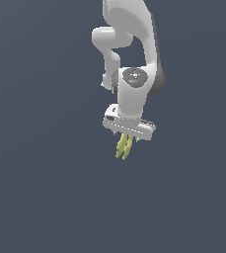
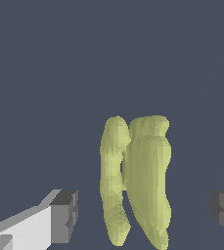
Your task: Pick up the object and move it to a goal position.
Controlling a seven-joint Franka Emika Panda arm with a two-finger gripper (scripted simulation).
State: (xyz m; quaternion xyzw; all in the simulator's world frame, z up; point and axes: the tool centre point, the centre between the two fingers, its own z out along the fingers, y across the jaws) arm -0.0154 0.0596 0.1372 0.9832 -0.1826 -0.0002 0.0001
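Two finger pads (image 2: 64, 216) stand wide apart around the object (image 2: 135, 178), not touching it; it looks light, stiff and lumpy, so grasp across both lobes

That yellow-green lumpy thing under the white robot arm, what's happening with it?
A white robot arm has its gripper right over the yellow-green object, which is made of a few long finger-like lobes. In the wrist view the object sits between the two fingers, with a gap on each side, so the gripper is open and nothing is squeezed yet. Whether the object rests on the floor is hard to tell.
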